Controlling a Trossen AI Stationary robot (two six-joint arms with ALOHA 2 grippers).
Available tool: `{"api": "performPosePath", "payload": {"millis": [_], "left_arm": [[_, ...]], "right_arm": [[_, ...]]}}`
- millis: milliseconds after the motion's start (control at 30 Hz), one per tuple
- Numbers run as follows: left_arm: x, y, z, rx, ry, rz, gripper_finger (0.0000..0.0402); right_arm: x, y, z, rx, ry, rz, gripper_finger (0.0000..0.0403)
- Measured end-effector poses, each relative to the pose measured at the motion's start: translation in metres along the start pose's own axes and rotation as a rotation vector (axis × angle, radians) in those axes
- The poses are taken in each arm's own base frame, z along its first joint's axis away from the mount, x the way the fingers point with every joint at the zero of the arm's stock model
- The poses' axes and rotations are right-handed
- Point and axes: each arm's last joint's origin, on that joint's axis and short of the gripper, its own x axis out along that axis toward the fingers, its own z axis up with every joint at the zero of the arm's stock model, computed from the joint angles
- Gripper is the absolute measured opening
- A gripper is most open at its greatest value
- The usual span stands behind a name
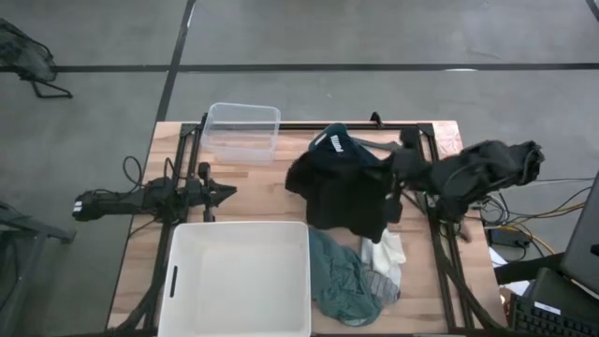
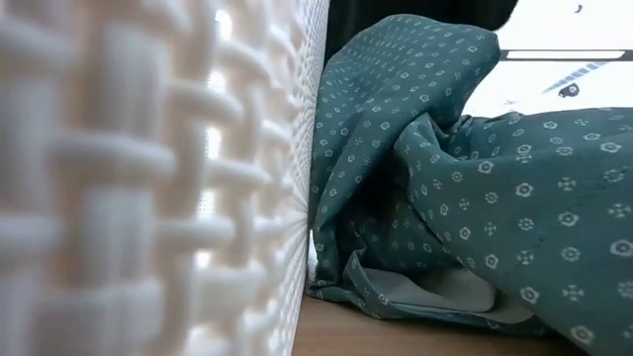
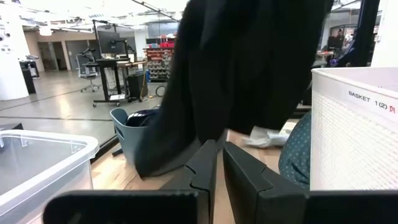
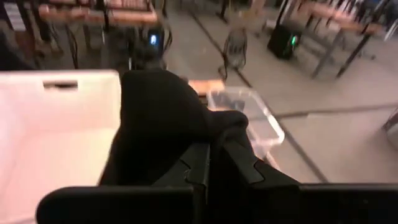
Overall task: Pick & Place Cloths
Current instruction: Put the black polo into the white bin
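Dangling from my right fingers, which are pinching it shut above the table, the black cloth is risking snagging the grey-blue basket behind it.

- Black cloth: plain black, no pattern; hangs from the right hand, which is dark.
- Teal-green cloth: teal ground with a small repeating pale motif, clear in the low view.
- White cloth: plain white, right of the teal one.
- Grey cloth: grey, near right of the pile.
- Basket: grey-blue, with white lettering on the dark item inside.
- Tub: white; woven-look white wall in the low view.
- Clear bin: colourless, see-through.
- Worktop: light wood tone, black frame rails.
- Left hand: dark.
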Motion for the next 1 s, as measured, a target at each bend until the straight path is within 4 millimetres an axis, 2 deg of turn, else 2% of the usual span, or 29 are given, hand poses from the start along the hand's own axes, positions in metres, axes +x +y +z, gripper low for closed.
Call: {"api": "performPosePath", "payload": {"millis": [233, 500, 833, 1000], "left_arm": [[0.000, 0.000, 0.000, 0.000, 0.000, 0.000, 0.0035], [0.000, 0.000, 0.000, 0.000, 0.000, 0.000, 0.0035], [0.000, 0.000, 0.000, 0.000, 0.000, 0.000, 0.0035], [0.000, 0.000, 0.000, 0.000, 0.000, 0.000, 0.0035]], "right_arm": [[-0.016, -0.016, 0.036, -0.045, -0.128, -0.082, 0.0018], [-0.016, -0.027, 0.067, -0.062, -0.260, -0.147, 0.0018], [-0.006, -0.028, 0.090, -0.085, -0.414, -0.221, 0.0018], [0.000, -0.025, 0.095, -0.087, -0.452, -0.219, 0.0018]]}}
